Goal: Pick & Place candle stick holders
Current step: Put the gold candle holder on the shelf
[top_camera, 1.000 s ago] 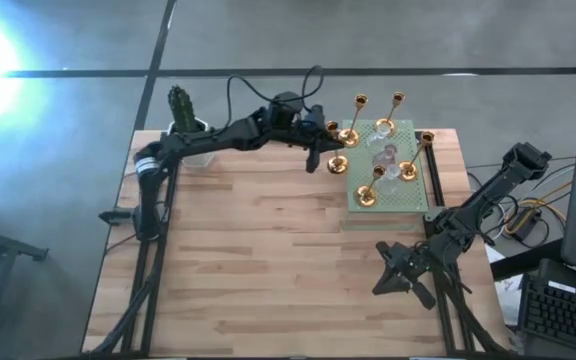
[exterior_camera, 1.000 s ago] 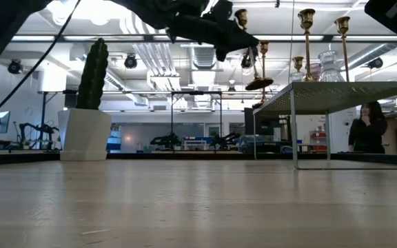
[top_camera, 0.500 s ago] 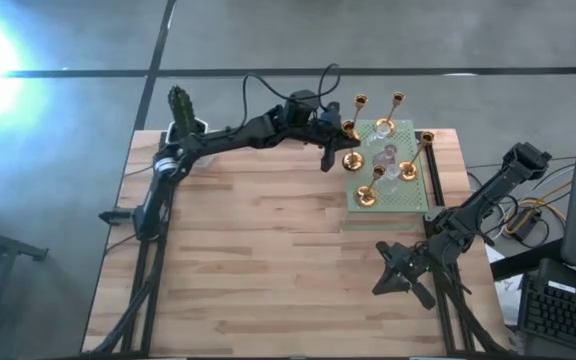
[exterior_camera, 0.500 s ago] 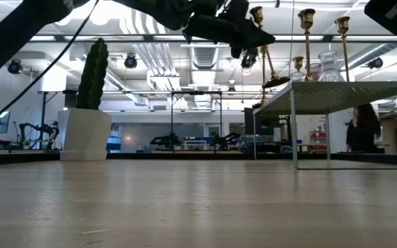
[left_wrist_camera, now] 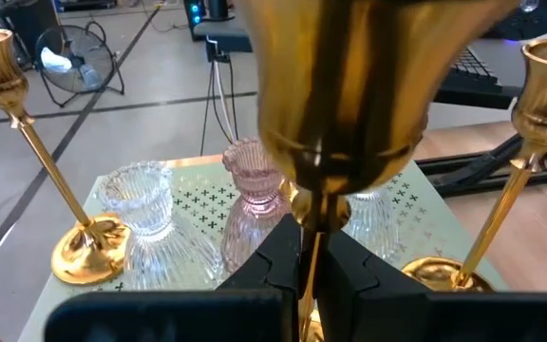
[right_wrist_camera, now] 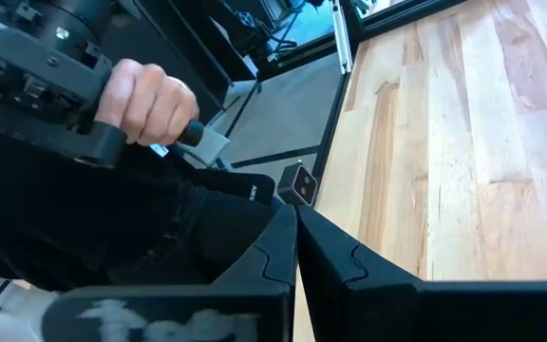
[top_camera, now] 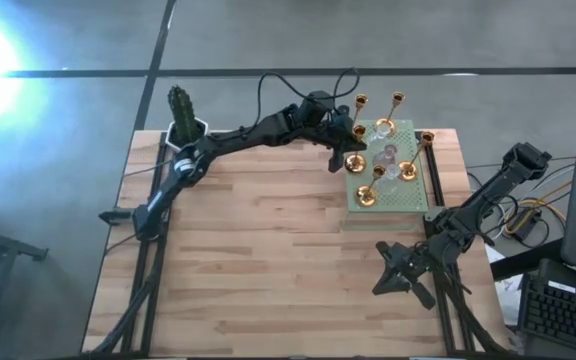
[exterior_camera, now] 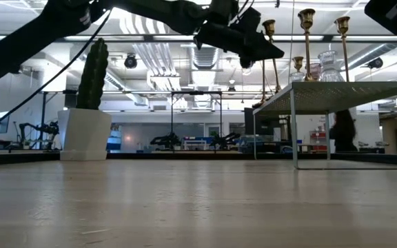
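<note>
The left arm is reaching from the left side across the far part of the wooden surface, and its pincer is hanging at the left edge of the green perforated mat, which is sitting raised on thin legs at the far right. The left wrist view is showing this pincer's two dark fingers pressed together on the thin stem of a gold candle stick holder, whose wide gold body is filling the upper middle of that picture. In the low view the held holder is standing above the mat's left edge, tilted a little.

On the mat, the other gold candle stick holders are standing upright: two tall ones toward the far edge, one at the right edge and one at the near-left corner. Between them, clear glass holders and a pinkish glass holder are sitting close together in the middle of the mat.

The right arm is waiting raised at the near right of the surface, its pincer closed on nothing. Its wrist view is showing a person's hand gripping a dark handle beyond the surface edge.

A white pot with a green cactus is standing at the far-left corner.
</note>
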Robot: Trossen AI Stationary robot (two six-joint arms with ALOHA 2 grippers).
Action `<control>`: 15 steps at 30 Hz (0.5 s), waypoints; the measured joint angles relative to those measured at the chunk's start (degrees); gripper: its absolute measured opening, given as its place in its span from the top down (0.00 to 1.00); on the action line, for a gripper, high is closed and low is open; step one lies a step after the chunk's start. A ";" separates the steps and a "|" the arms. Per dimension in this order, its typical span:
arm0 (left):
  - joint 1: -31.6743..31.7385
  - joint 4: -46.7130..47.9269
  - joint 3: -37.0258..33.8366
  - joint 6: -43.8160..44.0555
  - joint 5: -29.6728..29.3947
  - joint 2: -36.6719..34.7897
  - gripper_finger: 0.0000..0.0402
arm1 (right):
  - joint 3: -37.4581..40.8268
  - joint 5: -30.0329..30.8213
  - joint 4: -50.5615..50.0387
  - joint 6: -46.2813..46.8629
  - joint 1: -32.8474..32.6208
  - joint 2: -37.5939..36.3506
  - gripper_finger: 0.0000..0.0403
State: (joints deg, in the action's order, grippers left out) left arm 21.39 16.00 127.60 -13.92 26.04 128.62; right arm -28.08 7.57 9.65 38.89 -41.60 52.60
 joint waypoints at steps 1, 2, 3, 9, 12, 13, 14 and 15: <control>0.00 0.04 -0.08 -0.06 0.00 0.01 0.96 | 0.00 0.00 0.00 0.00 0.00 0.00 0.98; 0.00 -0.01 -0.17 -0.17 0.02 0.01 0.96 | 0.00 0.00 0.02 0.00 0.00 0.00 0.98; 0.00 0.05 -0.17 -0.23 0.02 0.01 0.96 | 0.00 0.00 -0.02 0.00 0.00 0.00 0.98; 0.00 0.12 0.14 -0.10 -0.40 0.01 0.95 | 0.00 0.00 0.01 -0.03 0.00 0.00 0.98; 0.00 -0.93 -0.04 -0.15 -0.85 0.06 0.87 | 0.00 0.00 0.00 0.13 0.00 0.00 0.98; 0.02 -1.01 -0.04 -0.12 -0.85 0.08 0.85 | 0.00 0.00 0.02 0.13 0.00 0.00 0.98; 0.02 -1.07 -0.05 -0.13 -0.86 0.08 0.82 | 0.00 0.00 0.02 0.13 0.00 0.00 0.98; 0.02 -1.20 -0.06 -0.12 -0.84 0.08 0.80 | 0.00 0.00 0.02 0.13 0.00 0.00 0.98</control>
State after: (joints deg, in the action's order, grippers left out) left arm 21.40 14.80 127.55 -14.04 25.20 128.70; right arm -28.08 7.57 9.67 39.03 -41.60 52.60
